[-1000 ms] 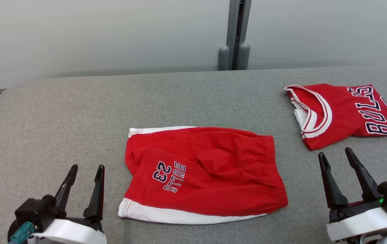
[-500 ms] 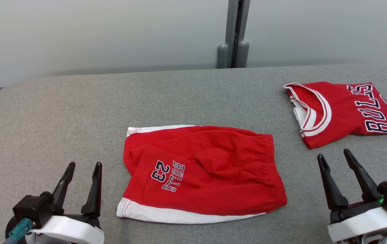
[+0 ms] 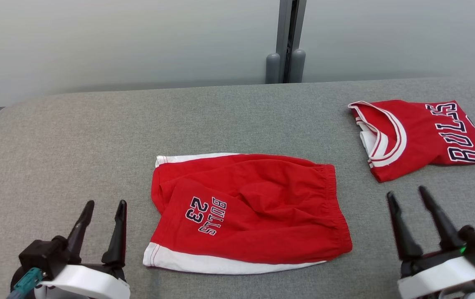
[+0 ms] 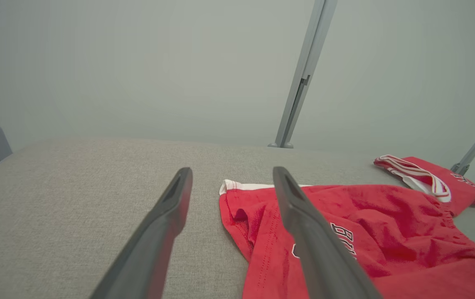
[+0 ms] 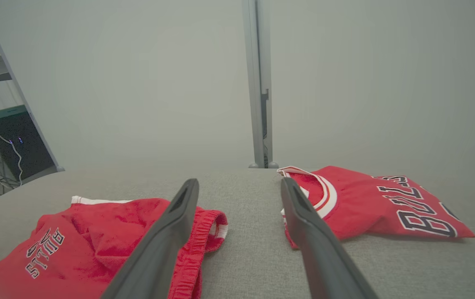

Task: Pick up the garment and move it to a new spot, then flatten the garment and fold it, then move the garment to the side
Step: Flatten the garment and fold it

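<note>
Left tool: our left tool (image 3: 106, 203) hovers low at 8 o'clock of the garment. Its two dark fingers stand apart with nothing between them.
Right tool: our right tool (image 3: 405, 192) sits at 4 o'clock of the garment, its fingers likewise spread and empty. It is just beside the waistband end.
Garment: we take the red cotton shorts with white trim and a "BULLS 23" print (image 3: 254, 207) to be our piece. They lie mid-bench between the two tools, rumpled, one layer lapped over another. Neither tool touches them.
Handling: we judge them light, soft and limp, not fragile. They will sag and drag when lifted, and a pinch may catch one layer or both.
Where to hold: the gathered elastic waistband at the 3 o'clock edge looks thickest and least likely to slip, which suits the right tool. The white-trimmed corners at the 9 o'clock edge suit the left. Holding two points well apart should keep the cloth spread.
Bench: the grey fabric-covered bench (image 3: 96, 124) looks grippy enough to hold cloth during smoothing.
Beyond: a folded red jersey with white neck trim (image 3: 420, 137) lies at 2 o'clock, well apart. We should steer clear of it.
</note>
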Tool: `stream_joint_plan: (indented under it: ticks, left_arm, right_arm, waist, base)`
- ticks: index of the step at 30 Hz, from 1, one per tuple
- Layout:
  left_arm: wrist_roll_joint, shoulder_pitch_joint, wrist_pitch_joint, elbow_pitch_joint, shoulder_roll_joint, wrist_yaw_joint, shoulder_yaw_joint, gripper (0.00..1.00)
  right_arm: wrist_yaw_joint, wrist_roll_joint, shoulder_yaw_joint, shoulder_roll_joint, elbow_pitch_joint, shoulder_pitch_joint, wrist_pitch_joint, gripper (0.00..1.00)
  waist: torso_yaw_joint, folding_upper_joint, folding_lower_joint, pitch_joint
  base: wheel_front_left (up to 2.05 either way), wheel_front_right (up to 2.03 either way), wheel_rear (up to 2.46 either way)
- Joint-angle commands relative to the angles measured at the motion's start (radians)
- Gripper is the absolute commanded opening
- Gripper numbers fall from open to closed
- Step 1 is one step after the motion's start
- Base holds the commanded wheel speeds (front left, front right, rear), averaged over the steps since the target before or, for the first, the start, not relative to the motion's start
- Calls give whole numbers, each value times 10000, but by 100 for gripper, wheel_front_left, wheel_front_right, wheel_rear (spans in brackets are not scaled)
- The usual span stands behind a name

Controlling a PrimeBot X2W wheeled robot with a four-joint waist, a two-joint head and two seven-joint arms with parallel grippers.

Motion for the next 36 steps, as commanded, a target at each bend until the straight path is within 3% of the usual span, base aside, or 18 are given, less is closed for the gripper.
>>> stream_joint_plan:
  ticks: [1,8,13,21,27,34,35,36]
  left_arm:
    - [-87,-17,71,72,18,-52,-8,100]
    - [-213,-61,1011,477,106,-281,-527,100]
    - [-338,-235,1465,635,117,-457,-766,100]
    - [-586,-501,2358,1096,113,-722,-1157,100]
    - [-812,-843,3064,1782,33,-1237,-1571,100]
    - [-738,-1106,3264,2289,-94,-1321,-1787,100]
    - [-751,-1132,3256,2363,-115,-1349,-1804,100]
    - [-860,-1165,3303,2507,-160,-1438,-1844,95]
  right_arm:
    - [7,124,125,-120,116,78,-44,100]
    - [4,2151,3089,-1435,1101,-223,944,100]
    - [6,2772,3985,-2019,1703,-607,798,100]
    - [6,3085,5435,-2193,2587,-1726,572,100]
    - [6,3416,6300,-2317,3055,-2365,365,100]
    - [6,3772,6946,-2332,3329,-2722,193,100]
    - [6,3842,7072,-2343,3347,-2775,175,96]
    - [6,3980,7265,-2375,3384,-2877,125,41]
  waist:
    - [10,-1,0,1]
    - [34,-1,0,103]
    - [56,-1,0,262]
    - [71,-1,0,663]
    - [213,-1,0,881]
    - [267,-1,0,961]
    - [264,-1,0,965]
    - [257,-1,0,950]
  base:
    - [0,0,0]
    - [0,0,0]
    - [0,0,0]
    - [0,0,0]
    - [0,0,0]
    - [0,0,0]
    - [0,0,0]
    - [0,0,0]
